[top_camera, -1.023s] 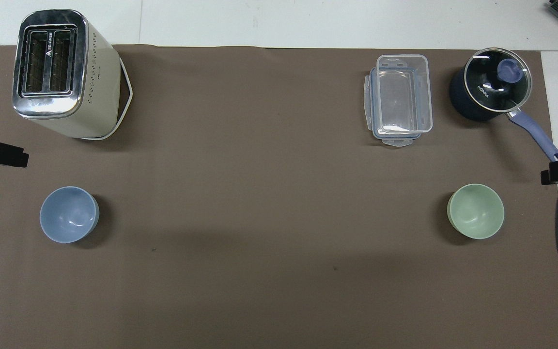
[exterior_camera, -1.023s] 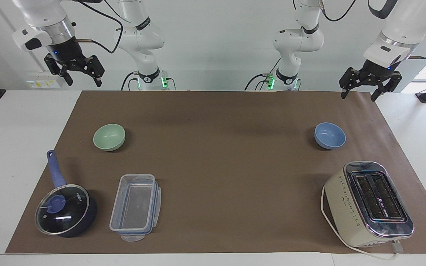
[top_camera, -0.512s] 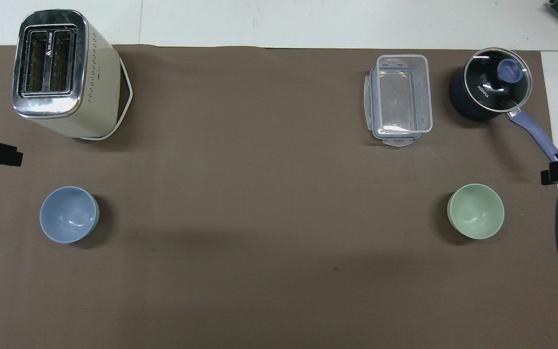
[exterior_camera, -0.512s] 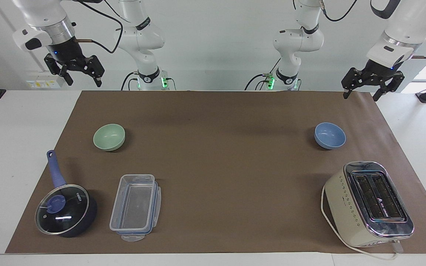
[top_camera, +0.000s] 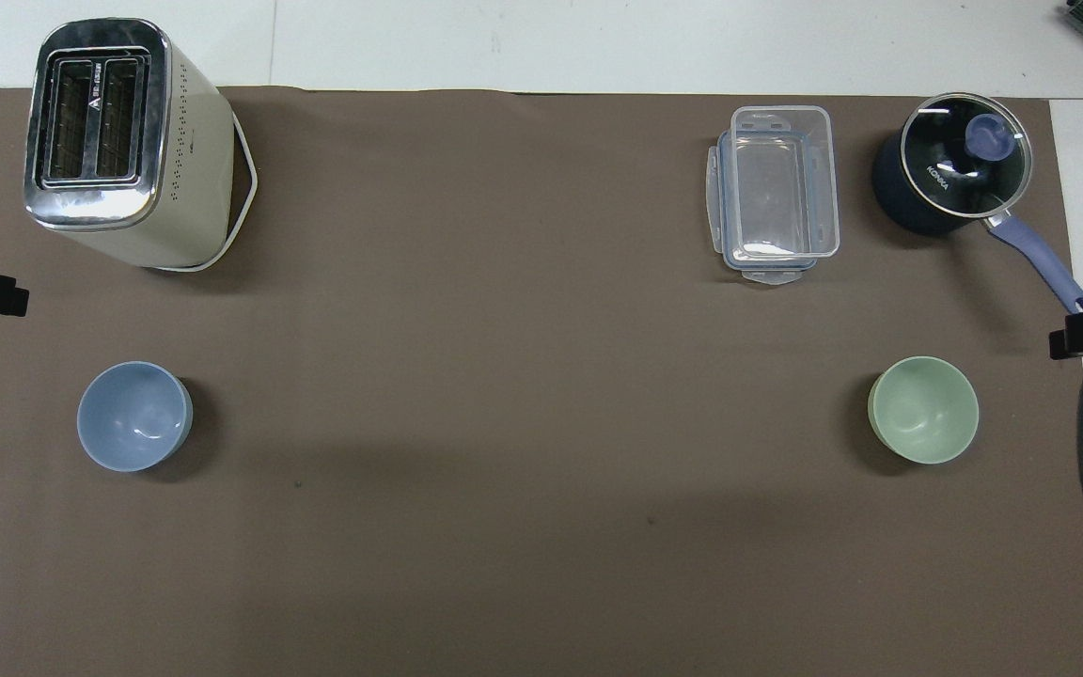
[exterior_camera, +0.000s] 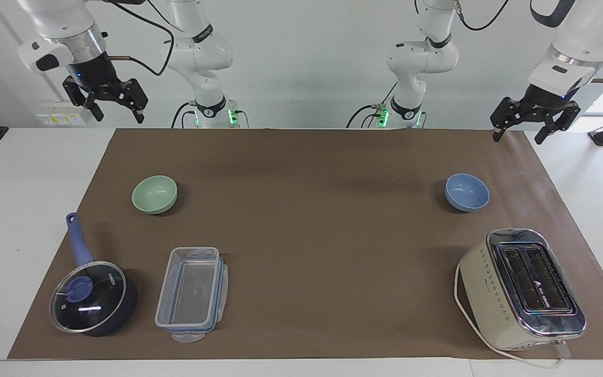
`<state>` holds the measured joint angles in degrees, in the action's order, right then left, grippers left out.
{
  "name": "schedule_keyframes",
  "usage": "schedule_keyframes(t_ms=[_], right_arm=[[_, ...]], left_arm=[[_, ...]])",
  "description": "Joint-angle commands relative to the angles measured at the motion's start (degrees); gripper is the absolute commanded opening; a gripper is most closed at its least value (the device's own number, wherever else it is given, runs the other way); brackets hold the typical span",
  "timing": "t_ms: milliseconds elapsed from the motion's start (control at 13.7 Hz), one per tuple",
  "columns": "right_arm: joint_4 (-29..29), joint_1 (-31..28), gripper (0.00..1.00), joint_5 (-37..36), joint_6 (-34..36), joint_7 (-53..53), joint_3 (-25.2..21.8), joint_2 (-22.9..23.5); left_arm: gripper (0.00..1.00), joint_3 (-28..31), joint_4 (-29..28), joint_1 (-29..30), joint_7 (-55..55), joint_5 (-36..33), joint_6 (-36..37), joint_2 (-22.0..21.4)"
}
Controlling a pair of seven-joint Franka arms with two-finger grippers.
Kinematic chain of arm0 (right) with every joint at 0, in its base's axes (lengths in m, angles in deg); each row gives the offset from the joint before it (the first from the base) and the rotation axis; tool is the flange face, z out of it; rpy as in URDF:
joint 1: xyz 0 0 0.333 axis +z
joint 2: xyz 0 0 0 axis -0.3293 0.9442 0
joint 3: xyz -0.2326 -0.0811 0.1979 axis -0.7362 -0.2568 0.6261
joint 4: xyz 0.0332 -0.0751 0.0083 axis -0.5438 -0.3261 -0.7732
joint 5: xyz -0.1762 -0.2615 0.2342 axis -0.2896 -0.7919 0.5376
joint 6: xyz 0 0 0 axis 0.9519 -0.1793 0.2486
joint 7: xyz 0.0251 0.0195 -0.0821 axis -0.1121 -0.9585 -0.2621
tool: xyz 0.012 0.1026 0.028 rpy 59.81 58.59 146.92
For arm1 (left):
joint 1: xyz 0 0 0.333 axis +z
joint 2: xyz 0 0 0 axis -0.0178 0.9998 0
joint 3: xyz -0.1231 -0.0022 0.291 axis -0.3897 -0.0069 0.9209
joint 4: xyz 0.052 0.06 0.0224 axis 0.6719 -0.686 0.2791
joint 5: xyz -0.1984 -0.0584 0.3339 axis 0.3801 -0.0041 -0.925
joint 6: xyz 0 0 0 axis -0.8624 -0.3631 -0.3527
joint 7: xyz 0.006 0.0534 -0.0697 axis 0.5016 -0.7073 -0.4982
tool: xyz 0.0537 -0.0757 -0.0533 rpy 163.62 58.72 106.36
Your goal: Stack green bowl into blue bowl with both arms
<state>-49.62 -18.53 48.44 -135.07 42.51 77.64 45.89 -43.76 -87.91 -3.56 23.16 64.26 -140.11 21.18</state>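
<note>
Nothing stacked yet: green bowl point(exterior_camera: 154, 194) at nine o'clock, blue bowl point(exterior_camera: 467, 192) at three; left gripper point(exterior_camera: 535, 119) and right gripper point(exterior_camera: 105, 99) hang wide open, empty.

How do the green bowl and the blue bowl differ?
The green bowl is pale mint; the blue bowl is periwinkle. The green bowl sits toward the right arm's end of the table, near the saucepan; the blue bowl sits toward the left arm's end, near the toaster. Both are upright, empty, same size.
</note>
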Motion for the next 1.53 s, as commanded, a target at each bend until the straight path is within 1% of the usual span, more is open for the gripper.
schedule_keyframes(t_ms=[0, 585, 731, 950, 1096, 1242, 1388, 1462], right_arm=[[-1.53, -0.17, 1.0, -0.41, -0.57, -0.28, 0.3, -1.33], [-1.53, -0.17, 1.0, -0.41, -0.57, -0.37, 0.3, -1.33], [-1.53, -0.17, 1.0, -0.41, -0.57, -0.29, 0.3, -1.33], [-1.53, -0.17, 1.0, -0.41, -0.57, -0.37, 0.3, -1.33], [-1.53, -0.17, 1.0, -0.41, -0.57, -0.37, 0.3, -1.33], [-1.53, -0.17, 1.0, -0.41, -0.57, -0.37, 0.3, -1.33], [-1.61, -0.17, 1.0, -0.41, -0.57, -0.28, 0.3, -1.33], [-1.61, -0.17, 1.0, -0.41, -0.57, -0.37, 0.3, -1.33]], left_arm=[[1.0, -0.4, -1.05, 0.52, 0.17, -0.35, -1.3, -0.7], [1.0, -0.4, -2.19, 0.61, 0.61, -0.18, -1.57, -0.88], [1.0, -0.4, -3.41, 0.69, 0.61, 0.96, -2.18, -0.88], [1.0, -0.4, -7.53, 2.1, 0.7, 2.54, -4.81, -1.31], [1.0, -0.4, -11.75, 2.8, 0.61, 2.9, -7.44, -2.36], [1.0, -0.4, -15.88, 4.91, 1.48, 6.3, -11.48, -2.89], [1.0, -0.4, -19.4, 5.87, 4.12, 6.85, -15.08, -3.16], [1.0, -0.4, -20.98, 7.53, 5.17, 7.03, -16.49, -3.16]])
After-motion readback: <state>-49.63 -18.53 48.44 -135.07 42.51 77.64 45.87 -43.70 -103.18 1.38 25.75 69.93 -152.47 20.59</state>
